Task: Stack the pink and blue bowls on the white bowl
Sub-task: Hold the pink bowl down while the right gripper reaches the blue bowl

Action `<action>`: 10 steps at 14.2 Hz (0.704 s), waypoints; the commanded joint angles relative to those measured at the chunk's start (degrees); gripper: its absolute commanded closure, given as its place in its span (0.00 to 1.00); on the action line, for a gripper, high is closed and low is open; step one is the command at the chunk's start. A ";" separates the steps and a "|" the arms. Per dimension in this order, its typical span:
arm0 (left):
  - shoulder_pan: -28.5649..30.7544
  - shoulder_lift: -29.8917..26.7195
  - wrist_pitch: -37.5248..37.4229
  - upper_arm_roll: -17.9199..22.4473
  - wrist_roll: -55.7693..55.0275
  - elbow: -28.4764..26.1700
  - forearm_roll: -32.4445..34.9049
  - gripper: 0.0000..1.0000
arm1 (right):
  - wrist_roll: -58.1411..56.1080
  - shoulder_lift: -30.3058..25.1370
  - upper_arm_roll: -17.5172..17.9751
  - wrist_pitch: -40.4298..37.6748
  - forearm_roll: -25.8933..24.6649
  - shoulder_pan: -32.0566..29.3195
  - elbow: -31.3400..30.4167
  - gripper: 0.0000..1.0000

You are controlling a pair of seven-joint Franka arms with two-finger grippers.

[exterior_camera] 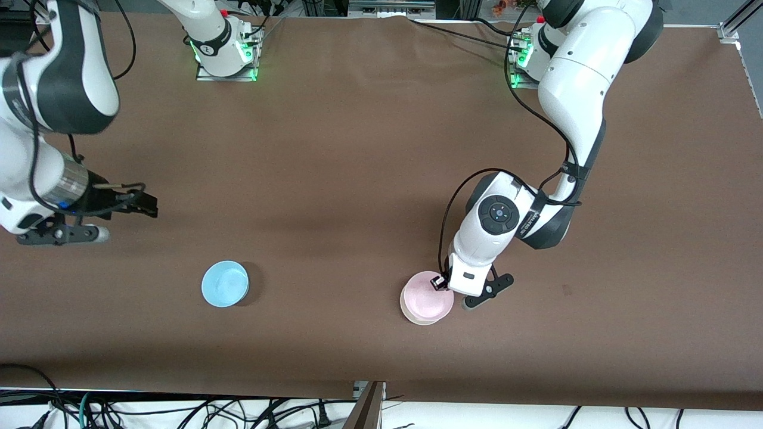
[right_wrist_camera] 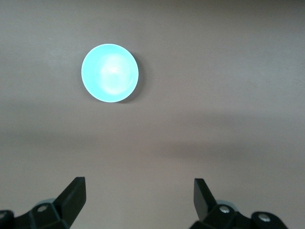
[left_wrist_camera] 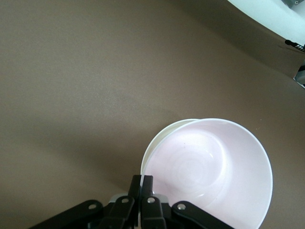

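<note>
Left end effector (exterior_camera: 442, 282) is pinching the pink bowl's (exterior_camera: 427, 295) rim, seating it on the white bowl (left_wrist_camera: 164, 135). Next: let go. Right end effector (exterior_camera: 122, 199) waits, spread wide, high up and off to one side of the blue bowl (exterior_camera: 225, 283).

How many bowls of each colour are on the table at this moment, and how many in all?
Pink bowl: 1, set on the white one, its rim pinched by the left gripper
White bowl: 1, under the pink
Blue bowl: 1, alone toward the right arm's end
Total: 3 bowls
</note>
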 commanded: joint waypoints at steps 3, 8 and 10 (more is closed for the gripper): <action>-1.16 3.44 -0.34 0.77 -1.80 5.61 1.22 1.00 | 0.49 3.87 0.43 2.09 0.82 -0.06 1.59 0.00; -2.65 6.17 -0.25 2.26 -3.21 8.51 1.39 1.00 | -0.39 12.19 0.43 8.05 0.47 -0.33 1.59 0.00; -2.74 6.26 -0.25 2.62 -3.21 8.61 1.31 1.00 | -0.39 15.46 0.43 12.97 0.82 -0.33 1.59 0.00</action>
